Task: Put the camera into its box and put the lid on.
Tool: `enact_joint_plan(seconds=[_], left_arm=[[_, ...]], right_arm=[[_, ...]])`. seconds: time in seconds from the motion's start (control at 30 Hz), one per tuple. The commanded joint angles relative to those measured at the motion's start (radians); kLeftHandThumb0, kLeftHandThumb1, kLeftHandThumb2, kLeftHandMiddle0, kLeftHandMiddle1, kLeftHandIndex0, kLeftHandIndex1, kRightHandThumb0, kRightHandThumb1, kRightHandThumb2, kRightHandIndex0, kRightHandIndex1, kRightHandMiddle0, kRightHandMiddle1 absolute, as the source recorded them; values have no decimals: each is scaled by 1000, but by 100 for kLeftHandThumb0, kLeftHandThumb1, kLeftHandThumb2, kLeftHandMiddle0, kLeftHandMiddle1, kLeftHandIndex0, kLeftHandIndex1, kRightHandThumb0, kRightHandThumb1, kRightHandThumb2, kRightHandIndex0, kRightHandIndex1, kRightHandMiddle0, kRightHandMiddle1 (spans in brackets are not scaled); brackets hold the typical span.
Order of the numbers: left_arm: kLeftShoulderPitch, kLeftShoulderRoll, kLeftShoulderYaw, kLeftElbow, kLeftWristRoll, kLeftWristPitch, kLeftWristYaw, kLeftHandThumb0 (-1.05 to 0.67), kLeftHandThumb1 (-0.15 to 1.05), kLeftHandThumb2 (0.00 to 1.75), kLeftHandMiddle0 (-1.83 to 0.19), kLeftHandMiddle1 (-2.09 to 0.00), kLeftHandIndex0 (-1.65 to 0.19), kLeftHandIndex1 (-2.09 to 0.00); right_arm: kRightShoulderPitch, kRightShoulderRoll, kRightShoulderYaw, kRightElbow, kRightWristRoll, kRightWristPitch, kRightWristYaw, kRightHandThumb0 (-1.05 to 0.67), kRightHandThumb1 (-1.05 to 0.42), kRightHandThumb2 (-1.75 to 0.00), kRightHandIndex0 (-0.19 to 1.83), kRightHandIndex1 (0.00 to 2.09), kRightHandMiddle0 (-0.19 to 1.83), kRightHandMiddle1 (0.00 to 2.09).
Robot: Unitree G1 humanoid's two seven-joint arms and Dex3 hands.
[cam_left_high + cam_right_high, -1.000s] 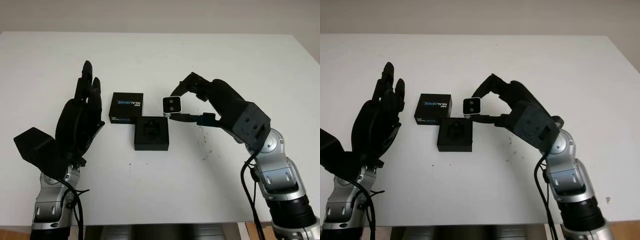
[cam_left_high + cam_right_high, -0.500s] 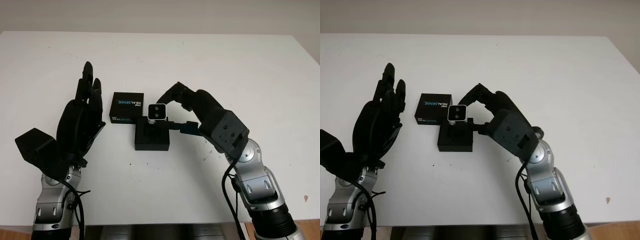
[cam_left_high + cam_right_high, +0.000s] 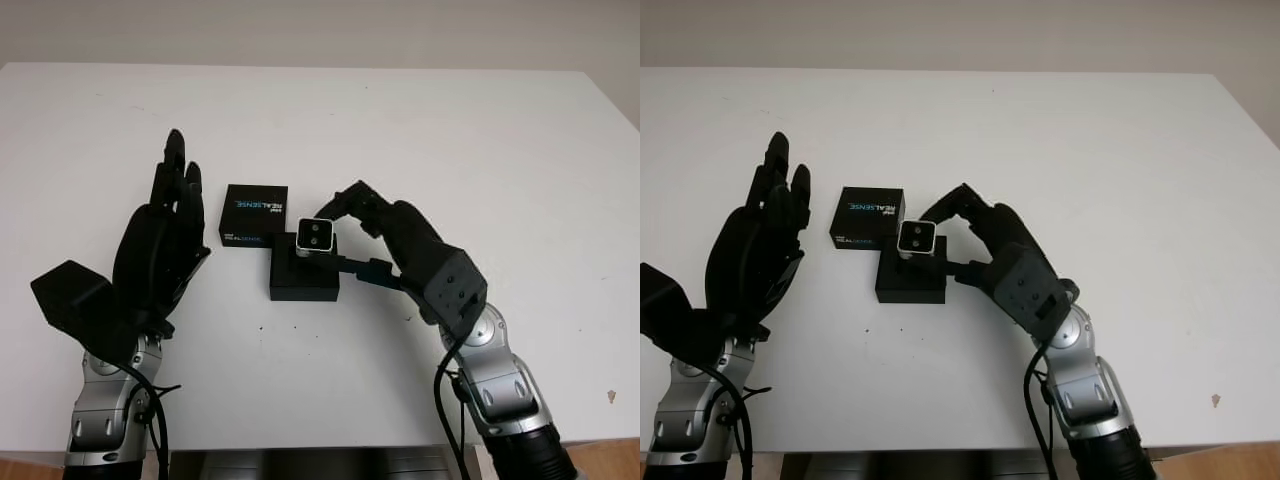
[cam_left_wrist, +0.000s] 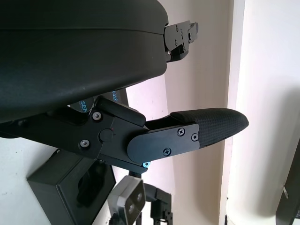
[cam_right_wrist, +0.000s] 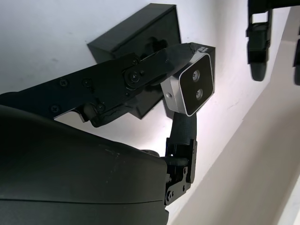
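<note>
My right hand (image 3: pixel 335 240) is shut on the small silver camera (image 3: pixel 315 237), whose black face with two lenses points toward me. It holds the camera just above the back of the open black box (image 3: pixel 303 283), which sits mid-table with a dark foam cutout inside. The black lid (image 3: pixel 254 215), printed REALSENSE, lies flat just behind and left of the box. My left hand (image 3: pixel 165 235) is open and raised to the left of the lid and box, holding nothing. In the right wrist view the camera (image 5: pixel 192 84) hangs over the box (image 5: pixel 140 33).
The white table (image 3: pixel 450 150) stretches wide around the box, with its right edge (image 3: pixel 615 100) near the frame side. A few small dark specks dot the table to the right of the box.
My right hand has carried the camera leftward and downward, from right of the box to just above its rear part. The left hand, lid and box have stayed put.
</note>
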Motion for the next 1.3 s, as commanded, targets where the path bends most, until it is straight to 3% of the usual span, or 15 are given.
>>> enact_joint_plan(seconds=[0.0,1.27], left_arm=[[4,2,0,-14,5,-6,1,-82,105,64,19,0,19,0],[10,0,0,-9,2,-12,-5,-82,105,64,19,0,19,0]], right_arm=[[3,11,-12,8,8,-22,-11,-44,-105,-7,19,2,22,167],[-141,4,-17,246,49,-115,71,-50,-103,-5,19,5,31,170]])
